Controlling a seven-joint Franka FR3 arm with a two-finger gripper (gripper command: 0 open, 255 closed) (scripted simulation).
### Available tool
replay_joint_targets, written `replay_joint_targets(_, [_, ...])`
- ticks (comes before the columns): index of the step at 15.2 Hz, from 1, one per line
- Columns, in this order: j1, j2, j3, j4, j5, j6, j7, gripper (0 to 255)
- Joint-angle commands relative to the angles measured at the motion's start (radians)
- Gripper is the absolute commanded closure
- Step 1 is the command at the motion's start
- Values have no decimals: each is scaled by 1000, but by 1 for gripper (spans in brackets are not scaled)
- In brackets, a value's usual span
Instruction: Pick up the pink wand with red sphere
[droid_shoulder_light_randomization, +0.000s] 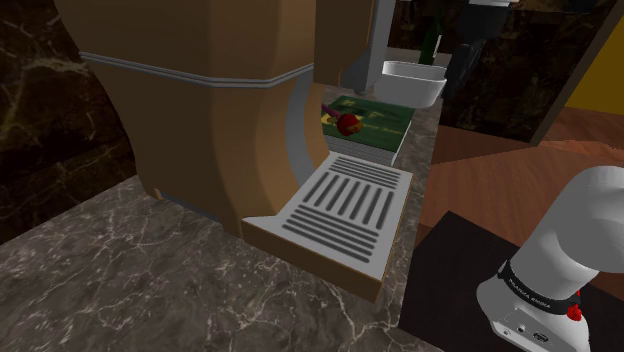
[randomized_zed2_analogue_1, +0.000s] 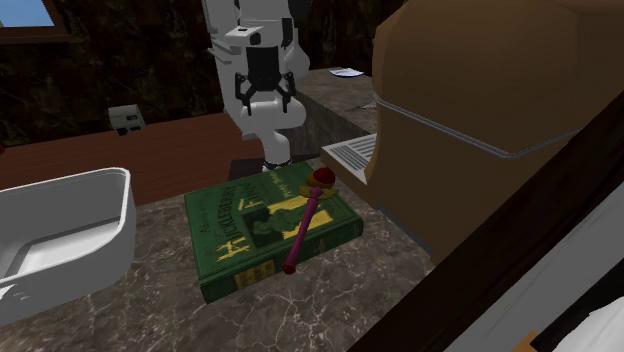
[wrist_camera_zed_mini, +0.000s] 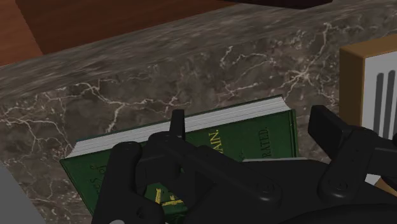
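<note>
My gripper (wrist_camera_zed_mini: 251, 130) is spread open and pointed at the green book (randomized_zed2_analogue_1: 235, 250), and honestly that skinny pink wand (randomized_zed2_analogue_1: 303, 228) lying on it could roll away if I clip it off-centre.

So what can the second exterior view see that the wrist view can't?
Second exterior view, not the wrist one: the pink wand with its red sphere, lying across the green book, and a white basin. Wrist view, not the other: the book's white page edges, behind the open pincer. Both: that book and the marble counter.
</note>
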Motion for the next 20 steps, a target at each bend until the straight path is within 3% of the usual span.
replay_joint_targets(1, [0, 0, 0, 0, 0, 0, 0, 0])
replay_joint_targets(10, [-24, 303, 105, 128, 68, 173, 261, 0])
replay_joint_targets(20, [-45, 684, 171, 408, 61, 275, 531, 0])
